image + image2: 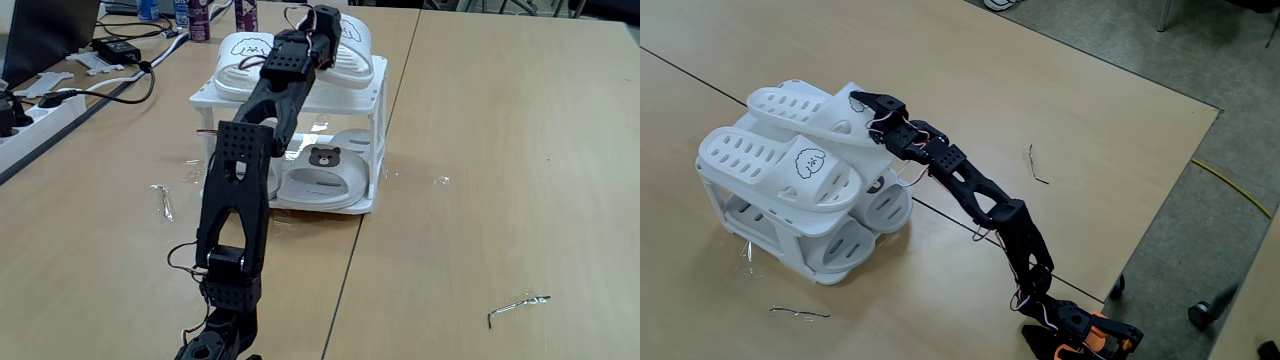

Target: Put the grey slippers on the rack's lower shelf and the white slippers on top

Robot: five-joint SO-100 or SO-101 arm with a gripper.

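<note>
Hand (862, 101) sits at the top of the rack (372, 205), over the white slippers (790, 165), right by the far one's strap; can't tell if it's gripping or wide. Both white slippers lie side by side on the top board. Grey slippers (325, 175) w/ bear face sit on the lower shelf (330, 207), below. Rack stands on the tabletop (500, 150), arm base at 6 o'clock in a fixed view.

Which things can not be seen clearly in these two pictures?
- Gripper: open or shut unclear; in both fixed views it merges with the white slippers.
- Second grey slipper: mostly behind the arm in a fixed view.
- Lower shelf: mostly covered by slippers.
</note>
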